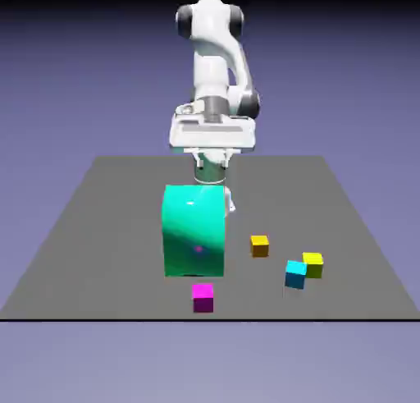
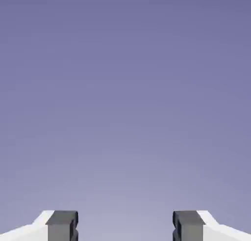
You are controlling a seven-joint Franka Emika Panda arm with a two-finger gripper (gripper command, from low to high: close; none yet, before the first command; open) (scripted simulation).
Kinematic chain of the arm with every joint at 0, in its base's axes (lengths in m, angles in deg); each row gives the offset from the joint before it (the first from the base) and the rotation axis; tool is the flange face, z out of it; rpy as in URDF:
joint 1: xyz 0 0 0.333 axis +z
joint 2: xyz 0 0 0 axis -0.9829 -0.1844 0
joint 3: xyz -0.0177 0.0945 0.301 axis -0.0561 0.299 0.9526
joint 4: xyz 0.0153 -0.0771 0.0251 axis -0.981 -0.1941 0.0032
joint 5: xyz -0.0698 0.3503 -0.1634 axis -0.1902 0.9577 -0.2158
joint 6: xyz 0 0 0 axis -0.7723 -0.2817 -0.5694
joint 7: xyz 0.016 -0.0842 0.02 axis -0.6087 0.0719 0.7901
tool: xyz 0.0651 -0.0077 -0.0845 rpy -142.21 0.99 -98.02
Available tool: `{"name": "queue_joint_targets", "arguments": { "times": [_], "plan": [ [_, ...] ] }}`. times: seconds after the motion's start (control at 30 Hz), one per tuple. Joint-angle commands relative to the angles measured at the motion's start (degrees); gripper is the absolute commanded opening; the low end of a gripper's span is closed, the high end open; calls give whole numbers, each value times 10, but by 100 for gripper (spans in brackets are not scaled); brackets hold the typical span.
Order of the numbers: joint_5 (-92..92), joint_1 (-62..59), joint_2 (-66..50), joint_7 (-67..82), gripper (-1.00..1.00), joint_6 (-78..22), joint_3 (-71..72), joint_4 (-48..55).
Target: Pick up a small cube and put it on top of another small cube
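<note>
The small magenta cube (image 1: 203,295) lies near the table's front edge, just in front of the big teal-green block (image 1: 194,231). The arm's hand (image 1: 211,168) hangs behind that block's top, and the fingers show above the block in the exterior view. In the hand view my gripper (image 2: 125,227) is open. Its two grey fingertips (image 2: 62,225) stand wide apart with only plain blue-violet backdrop between them. No cube shows in the hand view.
A small orange cube (image 1: 259,245) sits to the exterior view's right of the teal block. Further right, a cyan cube (image 1: 295,273) and a yellow cube (image 1: 312,263) lie close together. The grey table (image 1: 98,229) extends to both sides.
</note>
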Motion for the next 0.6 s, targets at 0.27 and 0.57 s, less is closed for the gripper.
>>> {"name": "queue_joint_targets", "arguments": {
  "times": [0.27, 0.57],
  "plan": [
    [-184, -1, -187, 35, 0, -220, 62, 112],
    [-367, -2, -374, 71, 0, -439, 123, 223]
  ]
}}
